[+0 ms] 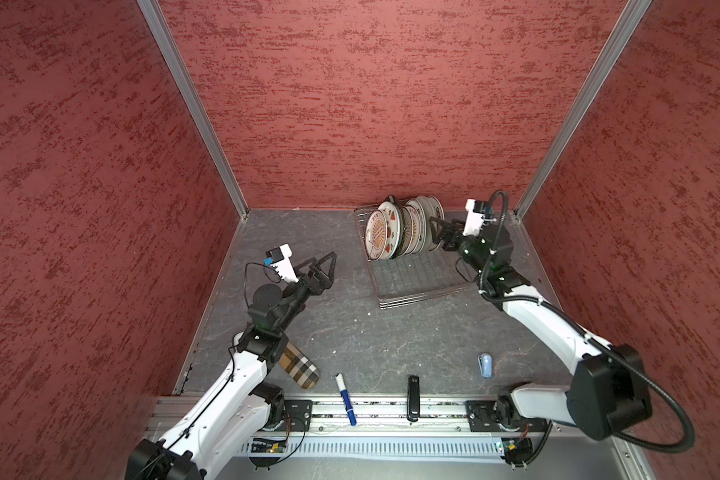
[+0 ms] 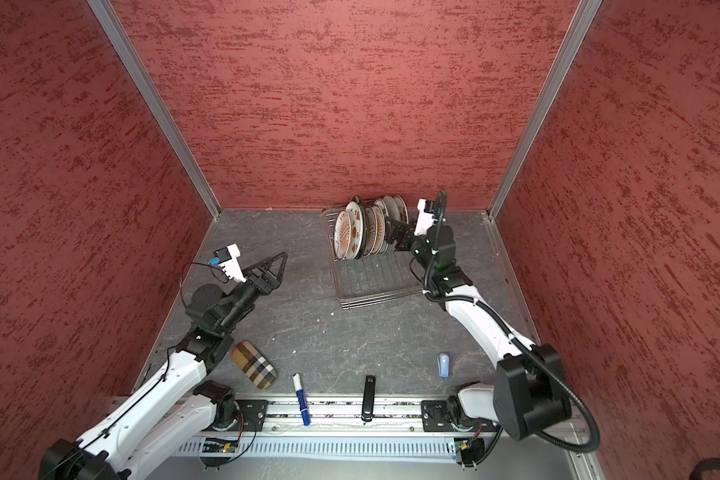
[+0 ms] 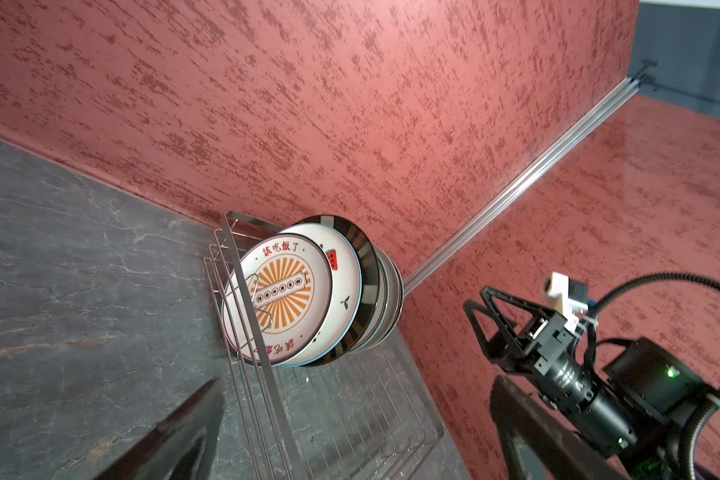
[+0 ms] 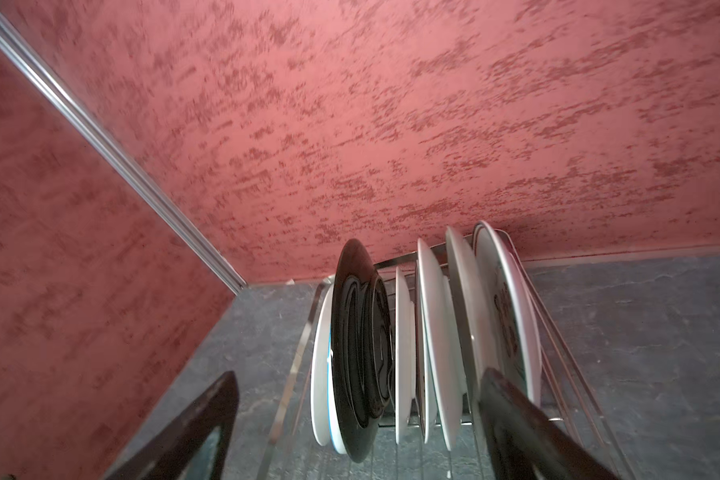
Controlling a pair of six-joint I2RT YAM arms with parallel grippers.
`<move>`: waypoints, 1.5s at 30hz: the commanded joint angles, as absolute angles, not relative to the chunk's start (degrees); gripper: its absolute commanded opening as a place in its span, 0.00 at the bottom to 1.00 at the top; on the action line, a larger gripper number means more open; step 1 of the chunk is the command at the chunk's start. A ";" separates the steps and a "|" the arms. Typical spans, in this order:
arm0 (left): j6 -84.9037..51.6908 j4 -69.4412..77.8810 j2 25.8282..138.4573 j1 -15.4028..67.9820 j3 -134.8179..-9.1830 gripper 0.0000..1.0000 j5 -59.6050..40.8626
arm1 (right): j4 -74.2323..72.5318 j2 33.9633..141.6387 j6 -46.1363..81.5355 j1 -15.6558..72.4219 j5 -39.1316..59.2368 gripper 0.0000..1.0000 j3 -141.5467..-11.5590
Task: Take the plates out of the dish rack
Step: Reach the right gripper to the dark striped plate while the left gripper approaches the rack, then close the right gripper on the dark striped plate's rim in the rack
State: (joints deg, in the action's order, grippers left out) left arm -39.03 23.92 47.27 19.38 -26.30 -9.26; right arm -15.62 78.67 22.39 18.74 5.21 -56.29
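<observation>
Right tool (image 1: 436,233), jaws apart, faces eight plates (image 1: 378,233).

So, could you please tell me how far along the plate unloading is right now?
Done: nothing; no plate lies on the table, all plates stand in the dish rack. In hand: the right gripper, jaws open, is at the row's end; the left gripper hovers open, empty. Left: every plate.

text: 該吃飯了 — red | on: front plate (image 3: 296,299) rim | centre characters: unreadable

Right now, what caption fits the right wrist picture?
Plates stand on edge in the dish rack, framed by open fingers.
</observation>
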 commanded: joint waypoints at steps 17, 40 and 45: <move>-37.00 32.15 62.43 24.56 -31.34 1.00 -14.35 | 17.75 104.43 12.22 27.67 -9.00 0.39 -92.37; -36.07 33.61 68.91 26.10 -33.50 0.99 -14.15 | 17.91 103.90 12.00 30.71 -17.58 0.29 -95.52; -35.65 33.33 68.99 26.02 -33.60 0.99 -14.06 | 17.74 103.65 11.76 30.94 -16.16 0.29 -95.08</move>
